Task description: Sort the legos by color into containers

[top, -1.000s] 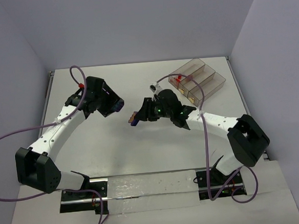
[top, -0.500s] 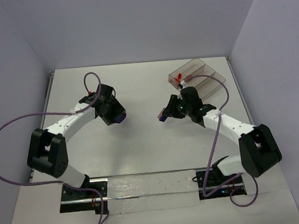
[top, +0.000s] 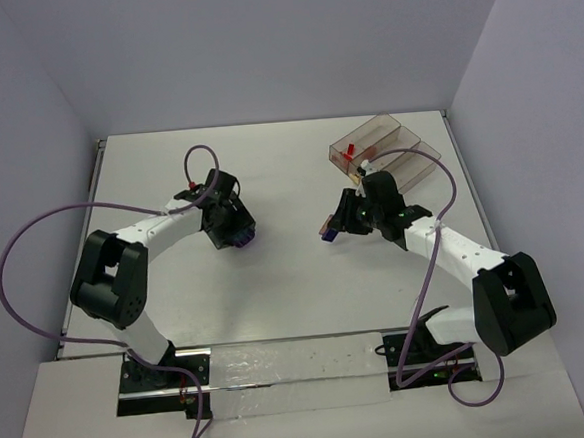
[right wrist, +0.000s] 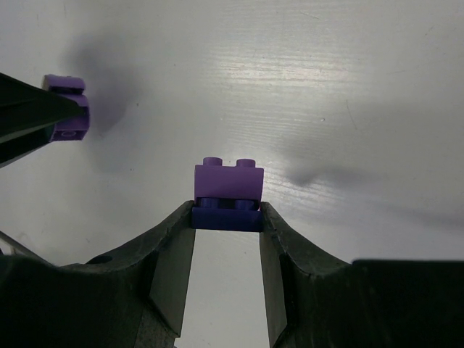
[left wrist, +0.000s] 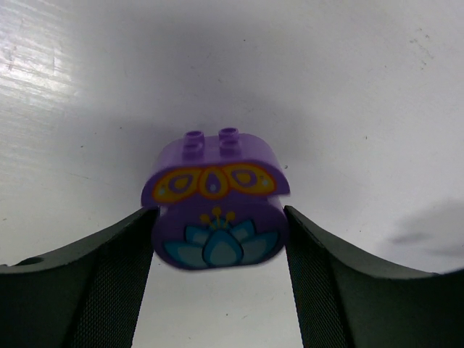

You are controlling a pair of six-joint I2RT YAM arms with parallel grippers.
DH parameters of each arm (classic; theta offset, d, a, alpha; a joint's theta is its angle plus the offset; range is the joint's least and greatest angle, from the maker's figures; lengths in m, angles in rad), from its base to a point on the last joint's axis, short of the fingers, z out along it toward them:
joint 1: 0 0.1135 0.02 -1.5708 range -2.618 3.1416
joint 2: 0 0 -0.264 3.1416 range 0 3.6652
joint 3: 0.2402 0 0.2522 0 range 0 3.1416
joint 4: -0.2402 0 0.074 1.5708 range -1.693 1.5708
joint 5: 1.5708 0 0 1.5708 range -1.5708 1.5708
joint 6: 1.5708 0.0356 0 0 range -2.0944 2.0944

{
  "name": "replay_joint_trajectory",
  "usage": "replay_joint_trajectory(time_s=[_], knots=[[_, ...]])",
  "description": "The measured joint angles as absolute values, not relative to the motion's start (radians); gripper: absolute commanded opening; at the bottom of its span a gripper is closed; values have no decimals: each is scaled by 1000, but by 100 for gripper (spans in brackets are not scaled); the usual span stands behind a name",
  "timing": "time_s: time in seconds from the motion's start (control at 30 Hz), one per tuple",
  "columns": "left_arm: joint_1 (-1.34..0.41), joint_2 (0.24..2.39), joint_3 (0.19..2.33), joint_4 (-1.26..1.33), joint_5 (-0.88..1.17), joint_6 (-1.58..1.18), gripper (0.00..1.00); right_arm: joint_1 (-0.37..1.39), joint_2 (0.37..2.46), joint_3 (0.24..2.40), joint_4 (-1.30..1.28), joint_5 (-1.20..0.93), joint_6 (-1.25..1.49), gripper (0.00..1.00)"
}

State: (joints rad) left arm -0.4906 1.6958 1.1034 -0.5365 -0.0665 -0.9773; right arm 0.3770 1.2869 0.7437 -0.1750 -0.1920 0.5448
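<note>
Over a white counter (top: 287, 289), the left tool (left wrist: 217, 214) pinched a rounded purple plastic brick printed with a blue flower (left wrist: 216, 197). Right of it, the right tool (right wrist: 227, 217) pinched a small purple brick stacked on a dark blue one (right wrist: 228, 190). Far right stood a clear smoky three-compartment tray (top: 411, 167), with a red brick (top: 349, 156) inside.

Upright purple flower brick (left wrist: 216, 206); purple-blue stack (right wrist: 228, 196); red brick (top: 349, 155) in tray (top: 382, 130).

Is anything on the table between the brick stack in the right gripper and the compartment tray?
Nothing loose shows between the purple-and-blue brick stack and the compartment tray. Only the right arm's own wrist lies over that stretch.
</note>
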Motion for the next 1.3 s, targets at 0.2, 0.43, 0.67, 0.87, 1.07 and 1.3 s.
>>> replay_joint_trajectory(time_s=[0.2, 0.43, 0.67, 0.87, 1.07, 1.3], knots=[[-496, 1695, 1111, -529, -67, -937, 95, 372, 1287, 745, -178, -207, 525, 0], [-496, 1635, 1199, -568, -92, -799, 91, 356, 1283, 763, -179, -308, 449, 0], [-494, 1460, 1221, -487, 120, -635, 91, 353, 1278, 804, -143, -522, 381, 0], [-497, 1414, 1171, -336, 528, -526, 91, 353, 1278, 818, -38, -747, 400, 0], [-498, 1420, 1095, -256, 786, -505, 91, 353, 1278, 837, 43, -901, 432, 0], [-498, 1420, 1058, -183, 952, -492, 91, 353, 1278, 851, 110, -1032, 471, 0]])
